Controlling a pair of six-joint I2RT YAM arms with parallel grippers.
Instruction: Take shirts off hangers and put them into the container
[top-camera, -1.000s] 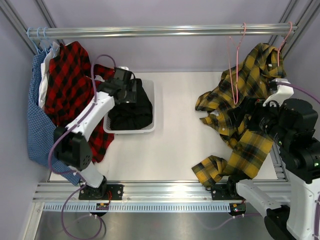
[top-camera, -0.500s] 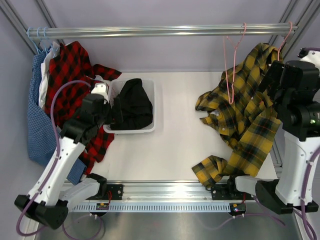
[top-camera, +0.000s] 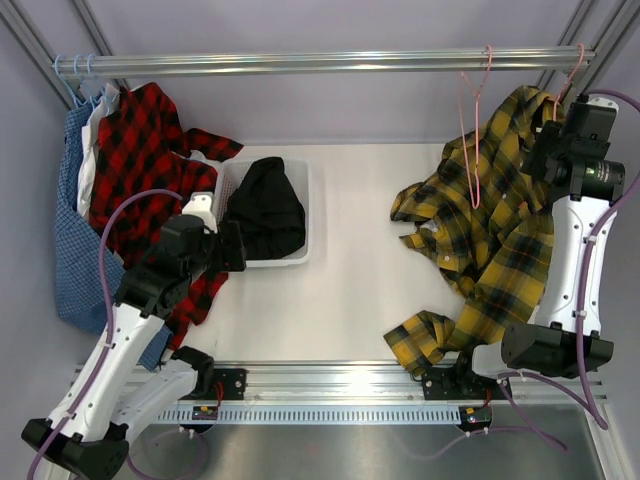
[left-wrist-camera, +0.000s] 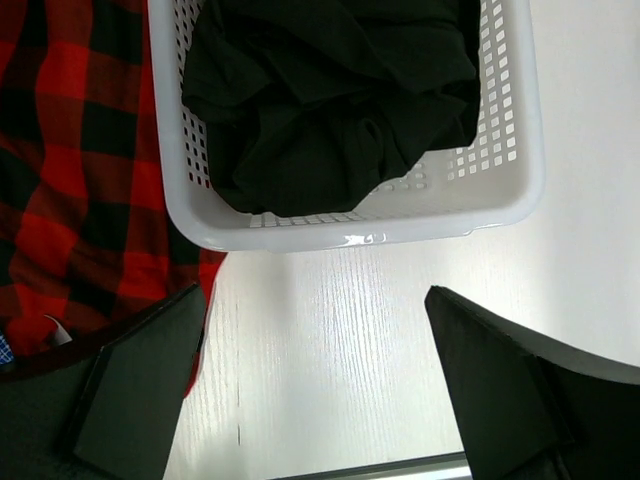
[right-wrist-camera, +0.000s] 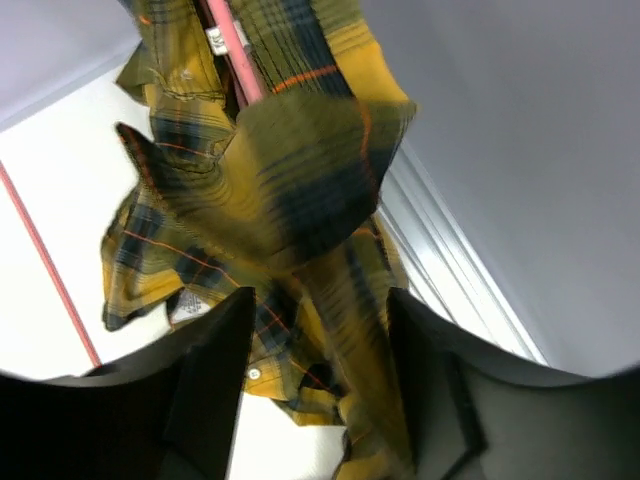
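A black shirt (top-camera: 262, 205) lies bunched inside the white container (top-camera: 308, 215). My left gripper (top-camera: 232, 248) hangs open over the bare table just in front of the container's near wall (left-wrist-camera: 350, 225), with nothing between its fingers. The yellow-and-black plaid shirt (top-camera: 505, 220) hangs from a pink hanger (top-camera: 573, 70) at the rail's right end and trails onto the table. My right gripper (top-camera: 548, 150) is up at the shirt's shoulder. In the right wrist view the right gripper (right-wrist-camera: 320, 380) is open, with loose plaid cloth (right-wrist-camera: 300, 190) hanging between its fingers below the pink hanger (right-wrist-camera: 235, 60).
An empty pink hanger (top-camera: 473, 140) hangs on the rail (top-camera: 330, 63) left of the plaid shirt. A red-and-black plaid shirt (top-camera: 140, 170) and a blue checked shirt (top-camera: 75, 250) hang on light blue hangers (top-camera: 75, 75) at far left. The red shirt (left-wrist-camera: 70, 200) touches the container's left side.
My left arm has drawn back from over the container to the table in front of it. My right arm has moved across and slightly down to the hung shirt's shoulder by the rail.
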